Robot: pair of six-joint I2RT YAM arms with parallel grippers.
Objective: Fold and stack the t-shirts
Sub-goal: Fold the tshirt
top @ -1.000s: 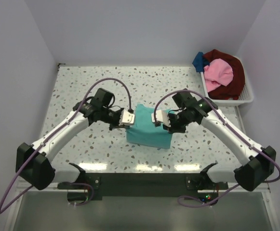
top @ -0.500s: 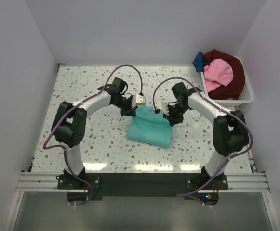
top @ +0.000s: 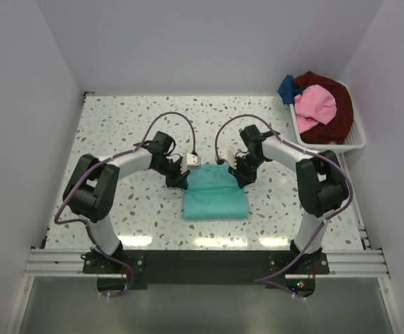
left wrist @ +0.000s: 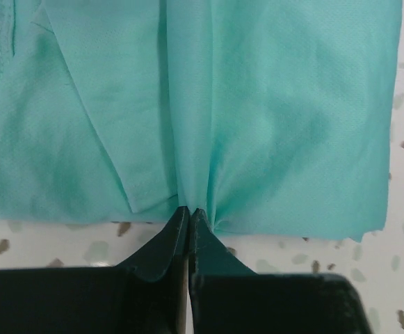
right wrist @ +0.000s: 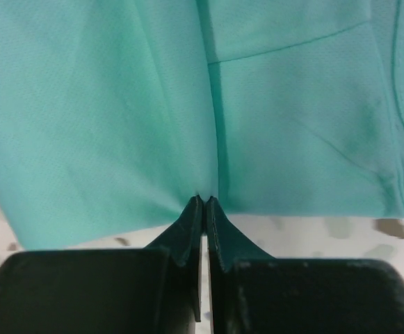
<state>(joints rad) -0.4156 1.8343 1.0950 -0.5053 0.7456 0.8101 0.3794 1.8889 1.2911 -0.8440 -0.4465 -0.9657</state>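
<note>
Both arms fold inward from their bases, with the elbows set out to the sides and the forearms reaching toward each other. The left arm (top: 132, 160) sweeps rightward with its wrist tipped down. The left gripper (left wrist: 189, 211) has its 2 fingers pressed together, the tips pinching the edge of the teal-green t-shirt (left wrist: 271, 125). The right arm (top: 285, 152) mirrors this pose. The right gripper (right wrist: 204, 200) also has its 2 fingers closed tip to tip, pinching the opposite edge of that shirt.

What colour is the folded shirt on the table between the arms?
The folded shirt is plain teal-green, clearest in the left wrist view.
</note>
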